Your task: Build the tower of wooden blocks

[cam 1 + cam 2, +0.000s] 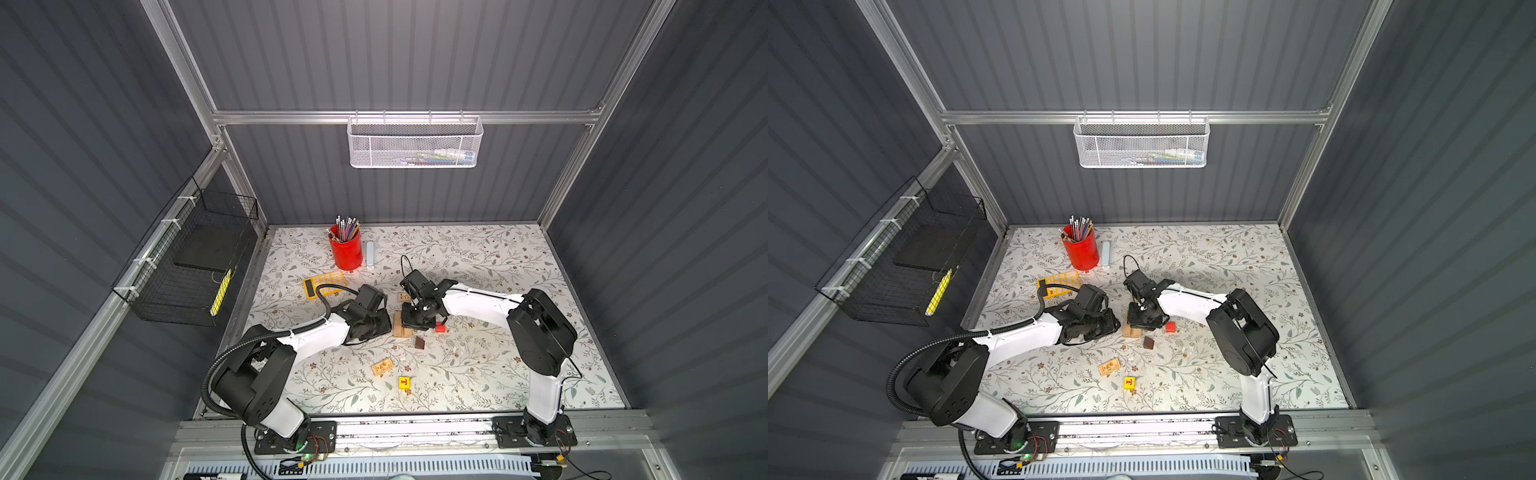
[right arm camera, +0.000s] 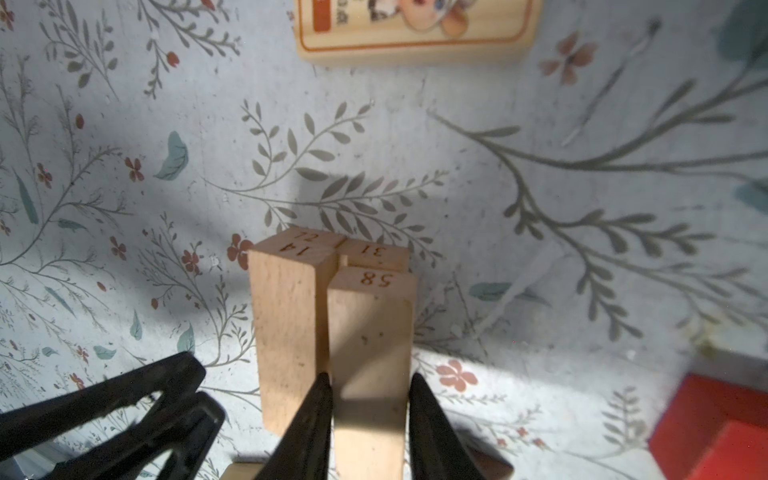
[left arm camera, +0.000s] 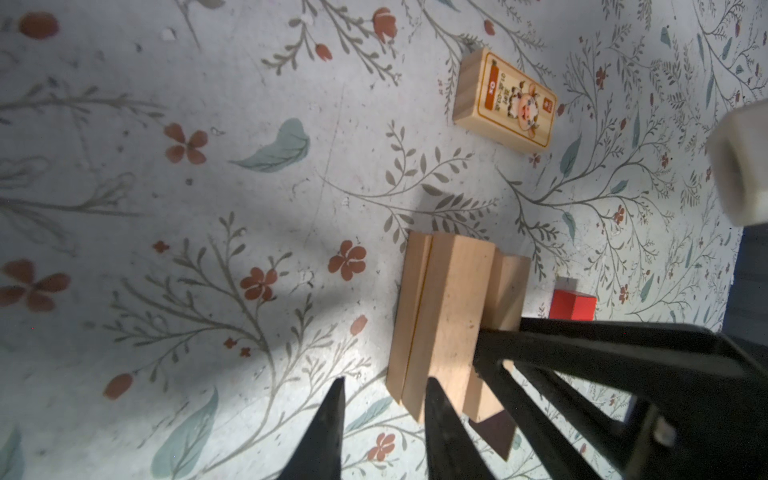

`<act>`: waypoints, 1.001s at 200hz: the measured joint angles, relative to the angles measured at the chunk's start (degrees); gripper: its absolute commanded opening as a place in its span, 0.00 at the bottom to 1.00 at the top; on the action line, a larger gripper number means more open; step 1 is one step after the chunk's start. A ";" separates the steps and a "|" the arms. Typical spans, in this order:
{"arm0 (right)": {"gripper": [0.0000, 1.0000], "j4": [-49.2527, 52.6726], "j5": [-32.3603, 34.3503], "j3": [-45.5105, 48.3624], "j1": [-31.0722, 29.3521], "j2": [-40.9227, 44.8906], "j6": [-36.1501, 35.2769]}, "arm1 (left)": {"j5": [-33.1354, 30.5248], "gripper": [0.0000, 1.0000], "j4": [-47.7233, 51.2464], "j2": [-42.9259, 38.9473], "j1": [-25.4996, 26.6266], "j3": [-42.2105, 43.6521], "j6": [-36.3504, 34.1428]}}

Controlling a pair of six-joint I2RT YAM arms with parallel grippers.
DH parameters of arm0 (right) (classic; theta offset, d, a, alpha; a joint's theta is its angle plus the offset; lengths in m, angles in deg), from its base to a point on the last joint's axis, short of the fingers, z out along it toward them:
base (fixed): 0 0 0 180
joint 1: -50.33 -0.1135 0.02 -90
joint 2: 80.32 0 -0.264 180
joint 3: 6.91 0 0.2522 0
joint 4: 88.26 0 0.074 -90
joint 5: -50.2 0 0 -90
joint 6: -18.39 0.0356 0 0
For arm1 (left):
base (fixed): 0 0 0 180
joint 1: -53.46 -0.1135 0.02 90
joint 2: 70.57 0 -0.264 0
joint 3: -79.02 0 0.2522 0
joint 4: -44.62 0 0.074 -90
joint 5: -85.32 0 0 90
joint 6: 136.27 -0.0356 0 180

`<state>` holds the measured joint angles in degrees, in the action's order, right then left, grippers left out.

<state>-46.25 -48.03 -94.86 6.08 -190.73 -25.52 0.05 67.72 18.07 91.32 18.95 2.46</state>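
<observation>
Top views both show the floral worktop (image 1: 519, 365); my right hand (image 2: 370, 376) hangs over its middle, a finger against each side of the top plank (image 2: 370, 332), holding it; my left hand (image 3: 386, 380) sits just beside the stack, narrow and empty; between my hands stands the tower (image 1: 400, 328), a low stack of tan planks; a printed block (image 1: 382, 367) lies loose nearer the front edge; the dark wedge (image 1: 419, 342) lies near the tower, the red cube (image 1: 440, 328) just beside it, the yellow cube (image 1: 404, 382) well apart, all on the worktop.
</observation>
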 measured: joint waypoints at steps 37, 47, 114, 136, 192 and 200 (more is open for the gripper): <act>0.35 -0.39 0.02 0.61 0.00 0.02 0.07 | 0.00 0.33 0.00 -0.02 0.00 0.00 0.00; 0.36 -0.42 0.11 0.81 0.00 0.28 0.07 | 0.00 0.33 0.00 -0.02 0.00 0.00 0.02; 0.36 -0.81 0.59 3.48 0.20 6.25 0.26 | -0.02 0.33 0.00 -0.02 0.00 0.00 0.00; 0.35 -1.97 -1.18 5.79 0.98 8.15 0.68 | -0.13 0.33 0.00 -0.02 0.00 0.00 0.00; 0.36 -7.32 -7.04 10.43 3.48 8.57 2.14 | -0.20 0.33 -0.28 1.60 -0.02 0.00 0.52; 0.36 -8.00 -7.54 10.54 3.63 8.57 2.32 | -0.17 0.33 -0.33 2.08 -0.11 0.00 0.66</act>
<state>-54.25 -55.57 -84.33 9.71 -182.16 -23.21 -0.12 67.40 20.14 91.22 18.95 3.11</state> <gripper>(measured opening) 0.364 0.332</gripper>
